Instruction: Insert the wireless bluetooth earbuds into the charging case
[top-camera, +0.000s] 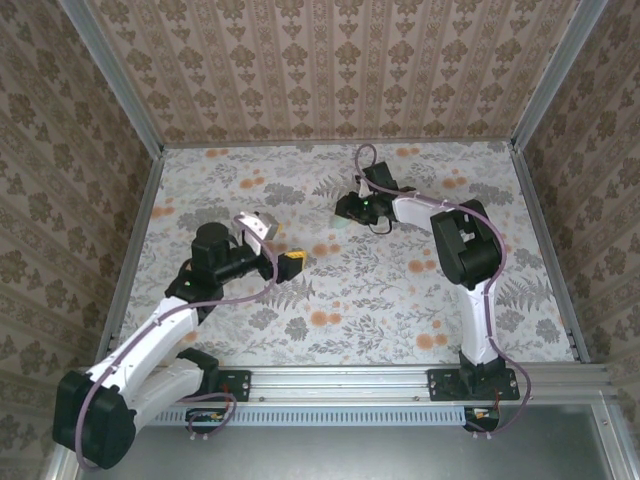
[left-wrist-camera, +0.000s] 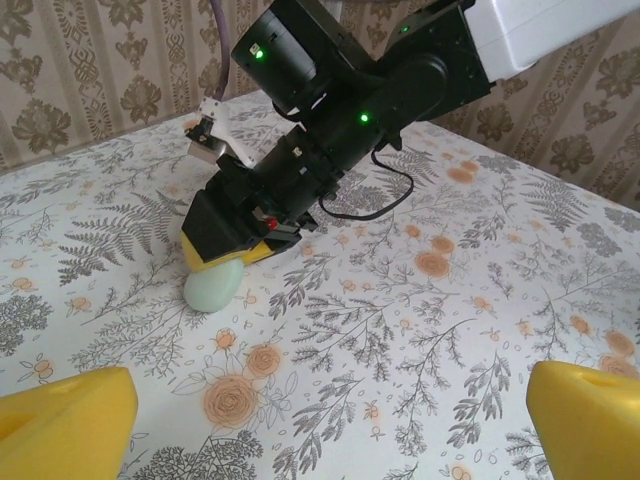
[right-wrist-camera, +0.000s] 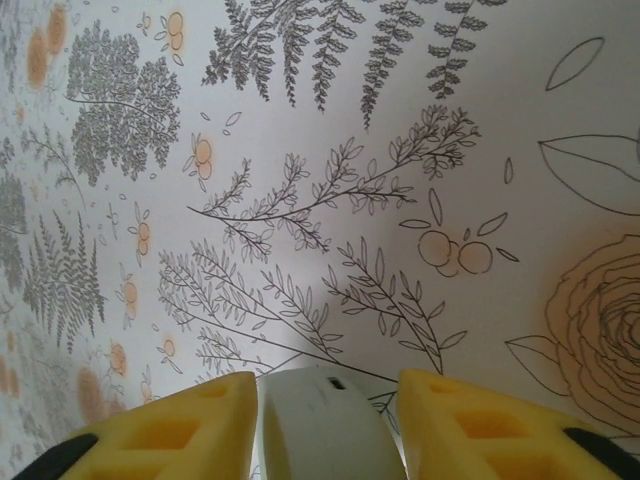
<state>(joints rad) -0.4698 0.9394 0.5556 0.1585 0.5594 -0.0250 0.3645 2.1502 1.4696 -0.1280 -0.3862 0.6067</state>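
Two tools: right tool (right-wrist-camera: 325, 405) clamps the charging case (left-wrist-camera: 213, 290) toward the surface's (top-camera: 400, 300) far edge; left tool (left-wrist-camera: 328, 415) gapes wide

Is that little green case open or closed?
Closed, it seems: the charging case, between the fingers of the right gripper, shows one smooth rounded shell, no lid raised.

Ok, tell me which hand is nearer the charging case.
Right. The right hand sits over the charging case, a finger close on each side. The left hand is open and stands well apart from it, across bare tablecloth.
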